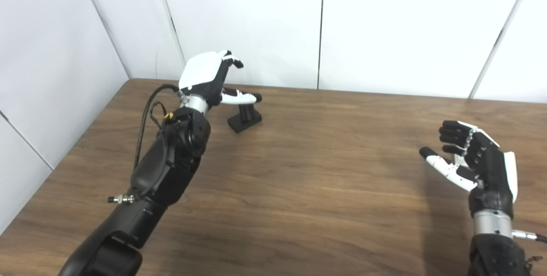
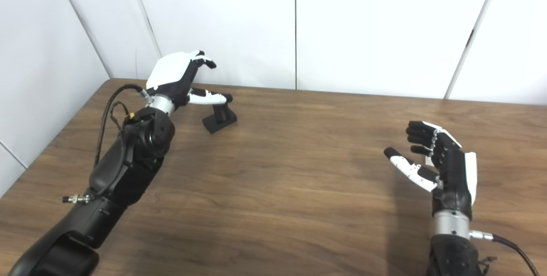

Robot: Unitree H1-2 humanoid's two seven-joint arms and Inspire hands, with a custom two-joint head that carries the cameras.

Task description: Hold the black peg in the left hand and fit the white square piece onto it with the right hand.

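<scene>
Black peg (image 1: 245, 117) stood at your far left on the wooden table (image 1: 316, 173), left hand (image 1: 208, 75) beside it, fingers spread; your right hand (image 1: 478, 160) waited near right, fingers apart, empty

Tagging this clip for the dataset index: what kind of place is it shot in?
Probably a lab test cell: a bare wooden table boxed in by plain white wall panels, with only a black peg on it and the two robot hands, left and right.
</scene>
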